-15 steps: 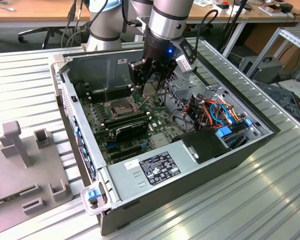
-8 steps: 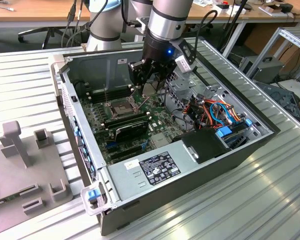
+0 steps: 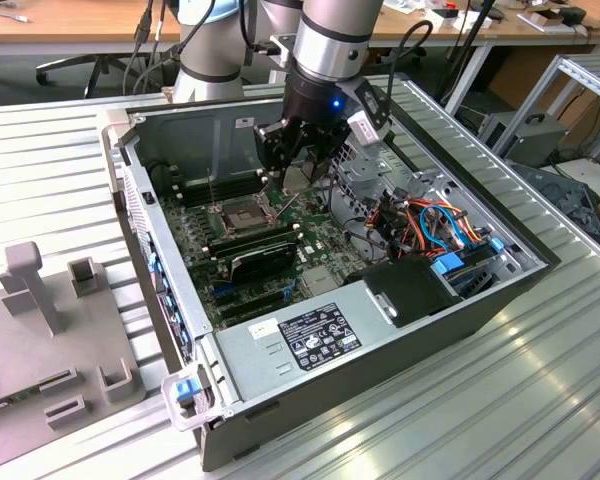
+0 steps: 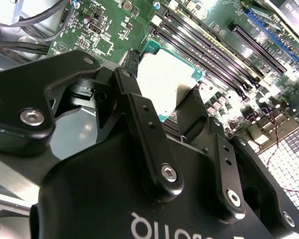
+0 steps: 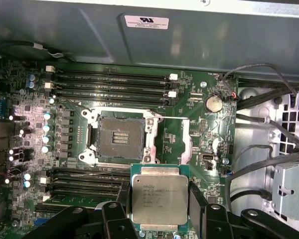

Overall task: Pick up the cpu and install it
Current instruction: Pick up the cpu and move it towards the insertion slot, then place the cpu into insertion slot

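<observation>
Gripper (image 5: pixel 159 204) of mine is pressed onto the cpu (image 5: pixel 158 191), one finger on each of two opposite edges. It holds the chip flat above the motherboard (image 5: pixel 204 144), near the dark unfilled socket (image 5: pixel 120 138) but not over it. I judge the chip light, stiff and thin, with a delicate underside, so the edges are the right hold. Memory sticks (image 5: pixel 109 82) flank the socket on two sides. The case wall (image 5: pixel 89 35) and loose cables (image 5: pixel 261 162) stand further off, leaving room overhead.
</observation>
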You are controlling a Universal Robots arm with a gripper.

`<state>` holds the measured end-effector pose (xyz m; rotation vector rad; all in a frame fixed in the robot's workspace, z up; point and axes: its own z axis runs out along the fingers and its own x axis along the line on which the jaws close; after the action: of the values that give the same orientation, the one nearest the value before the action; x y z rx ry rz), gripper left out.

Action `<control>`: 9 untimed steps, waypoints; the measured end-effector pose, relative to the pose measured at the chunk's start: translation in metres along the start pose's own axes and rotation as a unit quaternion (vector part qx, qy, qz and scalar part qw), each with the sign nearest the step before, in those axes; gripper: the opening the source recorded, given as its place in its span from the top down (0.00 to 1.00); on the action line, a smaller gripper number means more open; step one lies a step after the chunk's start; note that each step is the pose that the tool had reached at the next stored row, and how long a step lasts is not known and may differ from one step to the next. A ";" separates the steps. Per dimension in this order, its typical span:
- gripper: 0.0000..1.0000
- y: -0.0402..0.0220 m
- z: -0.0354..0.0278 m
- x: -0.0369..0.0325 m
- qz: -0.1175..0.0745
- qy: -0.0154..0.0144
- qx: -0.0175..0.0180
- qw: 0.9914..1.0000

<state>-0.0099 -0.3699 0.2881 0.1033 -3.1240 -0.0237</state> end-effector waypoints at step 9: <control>0.45 0.0008 0.0011 0.0000 -0.001 0.000 0.000 1.000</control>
<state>-0.0100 -0.3691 0.2870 0.1068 -3.1239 -0.0238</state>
